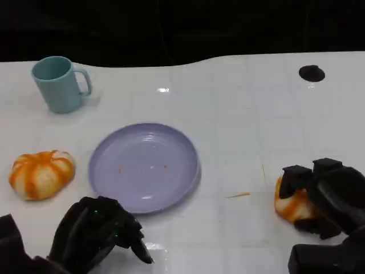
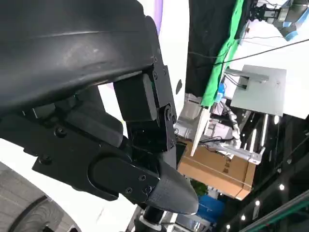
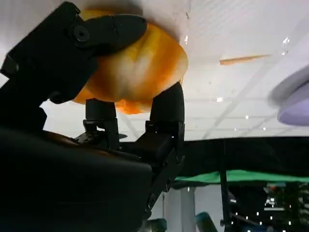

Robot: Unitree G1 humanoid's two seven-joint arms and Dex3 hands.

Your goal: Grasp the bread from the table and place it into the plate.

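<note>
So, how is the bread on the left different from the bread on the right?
The left bread lies free on the table, and no hand touches it; the right bread is gripped by the right hand, whose fingers wrap around it. The left bread shows whole, beside the plate; the right bread is partly hidden and lies farther from the plate. Both are round, pale with orange streaks.

White table (image 1: pixel 239 114); black backdrop (image 1: pixel 171 25); green cloth (image 2: pixel 227 48); cardboard box (image 2: pixel 217 171).
</note>
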